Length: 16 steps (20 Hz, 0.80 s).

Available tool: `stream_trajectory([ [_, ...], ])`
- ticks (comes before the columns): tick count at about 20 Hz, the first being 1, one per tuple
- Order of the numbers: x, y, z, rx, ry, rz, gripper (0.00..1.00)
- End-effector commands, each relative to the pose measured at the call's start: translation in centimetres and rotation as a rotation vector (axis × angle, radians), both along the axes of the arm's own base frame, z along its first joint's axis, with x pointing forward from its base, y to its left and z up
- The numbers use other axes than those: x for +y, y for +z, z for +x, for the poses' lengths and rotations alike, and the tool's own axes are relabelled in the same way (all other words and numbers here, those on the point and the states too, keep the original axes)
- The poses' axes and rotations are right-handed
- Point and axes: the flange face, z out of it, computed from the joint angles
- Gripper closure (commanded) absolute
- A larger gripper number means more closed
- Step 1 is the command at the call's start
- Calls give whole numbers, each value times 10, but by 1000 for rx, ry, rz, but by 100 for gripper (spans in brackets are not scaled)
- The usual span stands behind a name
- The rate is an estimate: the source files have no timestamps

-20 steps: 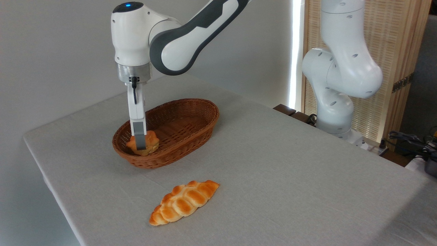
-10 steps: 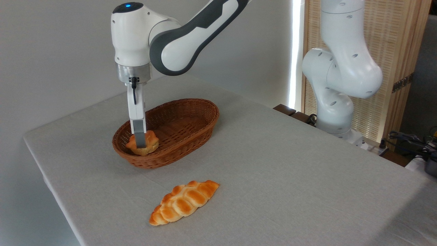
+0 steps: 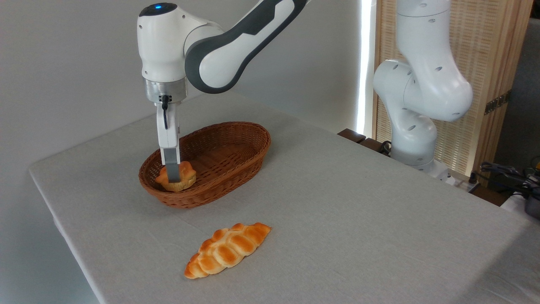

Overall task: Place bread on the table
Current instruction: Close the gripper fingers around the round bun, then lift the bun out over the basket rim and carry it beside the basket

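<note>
Bun (image 3: 182, 177): in the left end of the basket (image 3: 236, 158), not yet on the worktop (image 3: 358, 211).
Pincer (image 3: 172, 177): closed on the bun's sides, near finger in front.
Handling: probably light and soft; hold gently at the paler base.
Loaf (image 3: 228, 249): lies apart, on the cloth.

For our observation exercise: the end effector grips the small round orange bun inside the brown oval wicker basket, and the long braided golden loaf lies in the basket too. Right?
Not quite. The fixed camera shows the long braided golden loaf lying on the light grey tablecloth, outside the basket.
</note>
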Motion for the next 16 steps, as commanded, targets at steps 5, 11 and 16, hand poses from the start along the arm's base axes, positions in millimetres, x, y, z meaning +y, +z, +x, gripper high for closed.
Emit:
stream_trajectory([
  [5,1,-1,0,-20,-11,6,80],
  [11,2,35,-1,21,42,6,79],
  [16,16,80,-1,140,46,54,78],
])
